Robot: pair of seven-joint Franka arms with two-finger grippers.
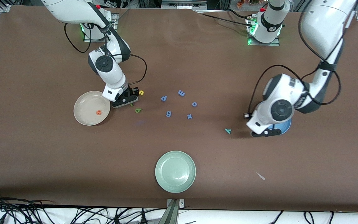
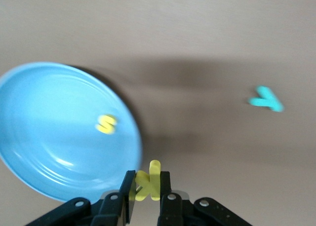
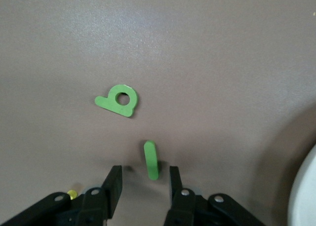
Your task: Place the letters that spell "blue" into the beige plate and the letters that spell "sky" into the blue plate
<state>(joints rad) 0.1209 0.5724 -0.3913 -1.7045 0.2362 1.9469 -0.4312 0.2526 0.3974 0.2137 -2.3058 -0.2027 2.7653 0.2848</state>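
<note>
My left gripper (image 2: pixel 147 176) is shut on the yellow k (image 2: pixel 149 182), just off the rim of the blue plate (image 2: pixel 49 137), where the yellow s (image 2: pixel 106 124) lies. The teal y (image 1: pixel 227 130) rests on the table toward the right arm's end from that plate (image 1: pixel 286 126). My right gripper (image 3: pixel 144 179) is low over the table and open, one finger on each side of the green l (image 3: pixel 151 160) without touching it. The dark green b (image 3: pixel 117 100) lies close by and the yellow u (image 1: pixel 141 92) beside the gripper. The orange e (image 1: pixel 98 112) lies in the beige plate (image 1: pixel 85 105).
Blue letters p (image 1: pixel 164 98), m (image 1: pixel 181 93), o (image 1: pixel 194 104), g (image 1: pixel 168 114) and x (image 1: pixel 189 116) are scattered mid-table. A pale green plate (image 1: pixel 175 182) sits nearest the front camera. A small pale scrap (image 1: pixel 261 176) lies on the cloth.
</note>
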